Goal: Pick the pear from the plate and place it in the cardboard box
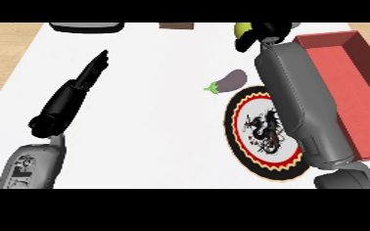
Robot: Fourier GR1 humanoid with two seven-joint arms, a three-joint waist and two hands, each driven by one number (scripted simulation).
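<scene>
Head view, kitchen counter: the robot's right hand [269, 30] is closed around a yellow-green pear [242, 29] at the far edge of the white counter [159, 127], its dark fingers curled over the fruit so that only the pear's left side shows. The pear is off the plate [230, 127] and well beyond it, just left of the far left corner of the red box [339, 71], not yet over the box's floor. The right forearm [296, 103], grey, runs up from the lower right, crossing the right side of the plate and lying along the box's left wall. The plate, round with a black rim, a red and yellow border and a dark dragon figure on white, sits beside the box at the near right. A purple eggplant [230, 80] with a green stem lies on the counter just off the plate's far left edge, apart from the hand. At the left, the left hand [72, 95] is open, fingers straight and pointing up and to the right, holding nothing. A dark grey object [85, 27] and a brown object [175, 26] show partly at the counter's far edge
</scene>
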